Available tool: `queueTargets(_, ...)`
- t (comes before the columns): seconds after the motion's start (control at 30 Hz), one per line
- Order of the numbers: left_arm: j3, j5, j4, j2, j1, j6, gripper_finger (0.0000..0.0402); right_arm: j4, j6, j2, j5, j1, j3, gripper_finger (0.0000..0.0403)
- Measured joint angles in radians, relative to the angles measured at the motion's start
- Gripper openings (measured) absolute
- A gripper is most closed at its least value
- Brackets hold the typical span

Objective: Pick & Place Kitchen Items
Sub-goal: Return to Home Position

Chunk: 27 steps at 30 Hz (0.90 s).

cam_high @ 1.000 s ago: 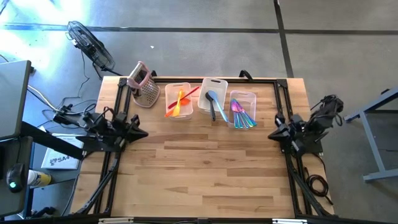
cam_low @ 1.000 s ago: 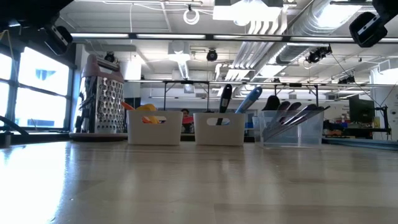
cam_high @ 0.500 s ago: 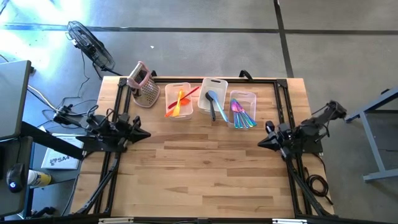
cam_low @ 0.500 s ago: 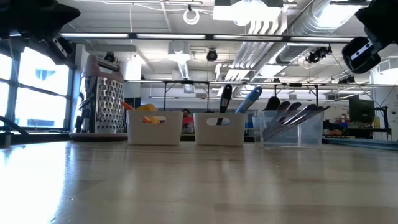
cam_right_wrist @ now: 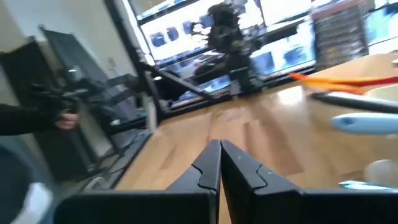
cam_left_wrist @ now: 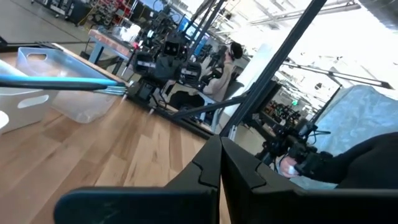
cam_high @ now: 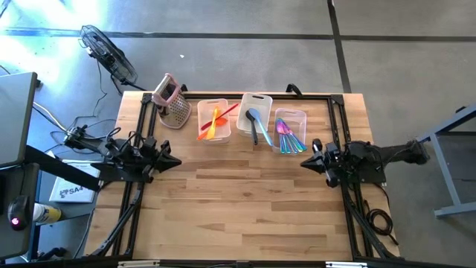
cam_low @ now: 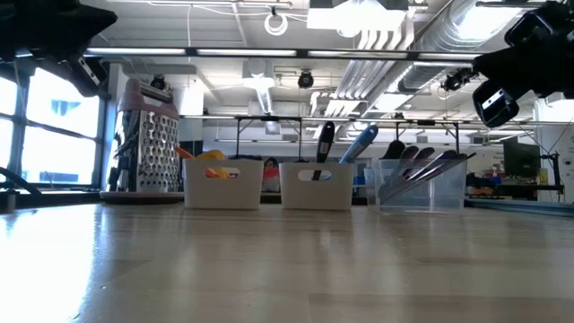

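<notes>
From above, the table (cam_high: 245,212) is pale wood in long planks, edged by black rails, on a grey concrete floor. A wire fan (cam_high: 108,52) lies at the upper left. Along the table's upper edge stand a perforated metal grater (cam_high: 177,110) with a pink handle and three rectangular bins. The left white bin (cam_high: 213,101) holds orange and red utensils (cam_high: 216,121). The middle white bin (cam_high: 256,97) holds a blue spoon (cam_high: 253,116). The clear bin (cam_high: 291,112) holds slim purple, blue and green utensils (cam_high: 288,138). The left gripper (cam_high: 175,161) sits at left centre and the right gripper (cam_high: 303,163) at right centre, just below the clear bin; both are empty.

At table height, the opaque bins show slot handles. A dark spoon (cam_low: 324,142) leans out of the middle one beside the blue spoon. Behind are ducts, strip lights and bright windows.

In the left wrist view, the matte wedge-shaped fingertips (cam_left_wrist: 208,163) are pressed together above glossy planks.

In the right wrist view, the fingertips (cam_right_wrist: 209,163) likewise meet.
</notes>
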Motion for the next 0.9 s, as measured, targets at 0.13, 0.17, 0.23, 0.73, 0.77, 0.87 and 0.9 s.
queueTargets(0.13,0.0,-0.015,-0.012,0.0,0.0,0.005,0.0,-0.003,-0.07,0.001,-0.004,-0.094,0.0,0.0004)
queueTargets(0.17,-0.001,-0.02,-0.013,0.0,0.0,0.005,0.0,-0.003,-0.089,0.001,-0.004,-0.114,0.0,0.0004)
queueTargets(0.23,-0.014,-0.022,-0.008,0.0,0.0,0.008,0.0,-0.004,-0.115,0.001,-0.002,-0.152,0.0,0.0004)
queueTargets(0.73,-0.092,0.11,0.061,0.001,0.0,0.07,0.0,-0.01,-0.111,0.001,0.01,-0.217,-0.001,0.0004)
queueTargets(0.77,-0.092,0.11,0.061,0.001,0.0,0.101,0.0,-0.01,-0.111,0.001,0.01,-0.217,-0.001,0.0004)
queueTargets(0.87,-0.093,0.121,0.062,0.0,0.0,0.206,0.0,-0.006,-0.111,0.001,0.011,-0.217,-0.001,0.0004)
queueTargets(0.9,-0.093,0.121,0.053,0.0,0.0,0.244,0.0,-0.004,-0.111,0.001,0.011,-0.217,-0.001,0.0004)
